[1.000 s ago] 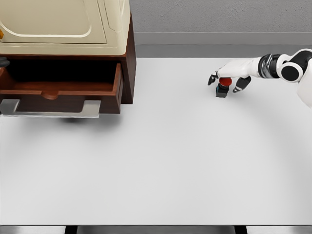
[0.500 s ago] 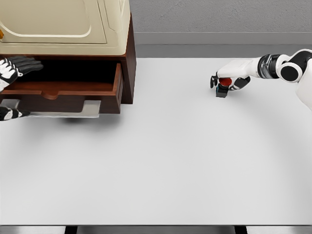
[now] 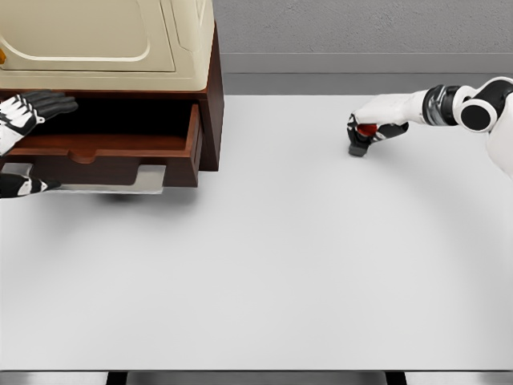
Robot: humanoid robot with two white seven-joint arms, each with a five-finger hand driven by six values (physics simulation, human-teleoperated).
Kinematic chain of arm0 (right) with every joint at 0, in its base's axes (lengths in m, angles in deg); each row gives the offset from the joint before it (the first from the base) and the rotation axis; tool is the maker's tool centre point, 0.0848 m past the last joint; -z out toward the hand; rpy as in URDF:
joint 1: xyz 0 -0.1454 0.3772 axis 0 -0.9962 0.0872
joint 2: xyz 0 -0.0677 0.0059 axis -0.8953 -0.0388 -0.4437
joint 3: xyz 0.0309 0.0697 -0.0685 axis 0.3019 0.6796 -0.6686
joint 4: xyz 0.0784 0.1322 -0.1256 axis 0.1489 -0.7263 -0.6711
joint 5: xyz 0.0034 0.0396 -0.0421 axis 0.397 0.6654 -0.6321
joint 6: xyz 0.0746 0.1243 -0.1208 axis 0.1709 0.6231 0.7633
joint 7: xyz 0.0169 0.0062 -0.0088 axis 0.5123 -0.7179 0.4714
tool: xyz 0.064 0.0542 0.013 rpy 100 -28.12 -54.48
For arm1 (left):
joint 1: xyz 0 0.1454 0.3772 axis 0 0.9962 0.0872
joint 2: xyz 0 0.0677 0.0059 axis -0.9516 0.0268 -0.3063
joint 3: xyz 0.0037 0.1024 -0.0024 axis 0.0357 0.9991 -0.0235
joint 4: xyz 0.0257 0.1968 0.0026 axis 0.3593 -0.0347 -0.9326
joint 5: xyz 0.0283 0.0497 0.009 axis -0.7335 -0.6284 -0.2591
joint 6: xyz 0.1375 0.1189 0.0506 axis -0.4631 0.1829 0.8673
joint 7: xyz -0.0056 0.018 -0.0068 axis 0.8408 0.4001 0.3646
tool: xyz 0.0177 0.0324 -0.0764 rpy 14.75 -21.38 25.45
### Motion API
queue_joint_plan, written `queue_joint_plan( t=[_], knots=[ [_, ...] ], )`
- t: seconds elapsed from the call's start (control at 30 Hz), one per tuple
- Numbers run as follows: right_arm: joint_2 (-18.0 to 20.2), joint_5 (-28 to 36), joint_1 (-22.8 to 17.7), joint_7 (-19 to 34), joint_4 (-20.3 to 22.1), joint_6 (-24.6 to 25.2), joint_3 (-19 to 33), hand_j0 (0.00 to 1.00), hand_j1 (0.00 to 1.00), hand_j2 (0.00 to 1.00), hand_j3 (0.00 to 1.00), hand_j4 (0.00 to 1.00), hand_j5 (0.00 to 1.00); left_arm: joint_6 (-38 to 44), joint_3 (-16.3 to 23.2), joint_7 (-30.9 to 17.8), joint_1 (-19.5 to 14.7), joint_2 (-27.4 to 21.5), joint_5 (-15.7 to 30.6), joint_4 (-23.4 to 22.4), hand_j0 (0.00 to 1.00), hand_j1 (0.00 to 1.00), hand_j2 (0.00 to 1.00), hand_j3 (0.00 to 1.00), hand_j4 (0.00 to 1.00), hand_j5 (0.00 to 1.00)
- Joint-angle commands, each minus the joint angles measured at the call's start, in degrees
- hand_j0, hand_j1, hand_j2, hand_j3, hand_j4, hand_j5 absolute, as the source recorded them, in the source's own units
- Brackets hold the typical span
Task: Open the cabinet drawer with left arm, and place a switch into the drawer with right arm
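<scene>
Head view: right hand [image 3: 370, 128] fingers pinch the switch [image 3: 362, 138] (drawer [image 3: 104, 148] open), left hand [image 3: 20, 120] fingers spread.

White arms, black-fingered right hand [image 3: 367, 131]

- A white table [image 3: 264, 265] fills most of the view, evenly lit with soft shadows.
- A grey wall [image 3: 361, 28] runs behind it, with a paler band, perhaps a ledge [image 3: 361, 64], along its base.
</scene>
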Motion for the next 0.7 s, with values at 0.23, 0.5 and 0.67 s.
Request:
queue_joint_plan(
  t=[0.23, 0.5, 0.67],
  knots=[
    [0.94, 0.57, -0.09, -0.02, 17.91, 0.18, 0.51, 0.29, 0.29, 0.29, 0.29, 0.29, 0.29, 0.12, 0.27, 0.02, 0.26, 2.01, 0.41, -0.02, 1.00, 1.00, 1.00, 1.00, 1.00, 1.00],
    [2.79, 1.45, -0.62, -0.02, 32.67, 0.18, 0.42, 0.29, 0.29, 0.29, 0.29, 0.29, 0.29, 0.12, 0.18, 0.10, 0.35, 2.10, 0.50, -0.02, 1.00, 1.00, 1.00, 1.00, 1.00, 1.00],
    [2.35, 1.80, -0.44, -0.02, 36.72, 0.18, 0.42, 0.30, 0.30, 0.30, 0.30, 0.30, 0.30, 0.12, 0.18, 0.02, 0.35, 2.80, 0.50, -0.02, 1.00, 1.00, 1.00, 1.00, 1.00, 1.00]
  ],
)
